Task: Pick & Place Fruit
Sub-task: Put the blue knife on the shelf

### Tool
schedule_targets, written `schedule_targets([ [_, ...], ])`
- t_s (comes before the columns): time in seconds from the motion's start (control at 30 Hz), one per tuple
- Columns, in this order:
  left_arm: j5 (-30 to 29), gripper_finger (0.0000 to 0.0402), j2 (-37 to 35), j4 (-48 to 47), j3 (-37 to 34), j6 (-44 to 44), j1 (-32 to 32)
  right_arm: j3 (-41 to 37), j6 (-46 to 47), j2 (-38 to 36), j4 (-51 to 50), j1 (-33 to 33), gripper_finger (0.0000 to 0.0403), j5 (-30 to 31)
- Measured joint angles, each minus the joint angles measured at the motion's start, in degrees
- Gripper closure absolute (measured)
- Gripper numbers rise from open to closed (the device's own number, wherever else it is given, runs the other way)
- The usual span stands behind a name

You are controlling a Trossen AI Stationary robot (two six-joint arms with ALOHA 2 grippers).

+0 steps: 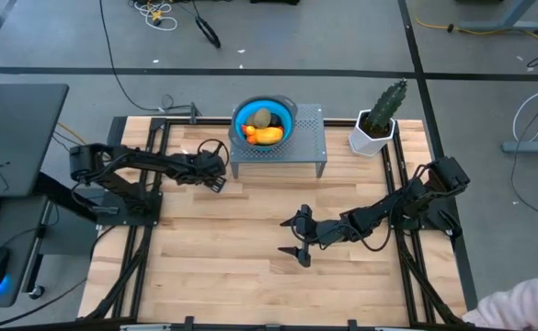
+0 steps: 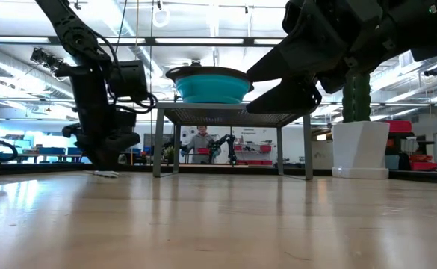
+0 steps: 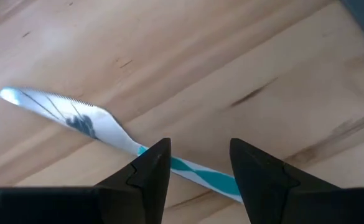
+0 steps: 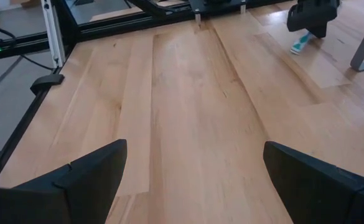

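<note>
The right gripper hangs low over bare boards at lower centre of the high view, its fingers spread wide with nothing between them. The left gripper, at centre left beside the metal stand, has its fingers apart astride the teal-striped handle of a white knife (lying flat on the table). The fruit sits in the blue bowl on the stand, upper centre.
</note>
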Motion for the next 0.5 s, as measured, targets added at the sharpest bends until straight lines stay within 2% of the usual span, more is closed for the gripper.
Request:
schedule_targets([
  [0.27,0.56,0.0227,-1.76,-4.71,-0.06,-1.24,-2.94,0.0,0.0,0.0,0.0,0.0,0.0016,0.0],
  [0.5,-2.9,0.0227,-7.97,-16.93,3.08,-4.13,-3.96,0.0,0.02,0.0,0.01,0.08,0.0016,0.02],
])
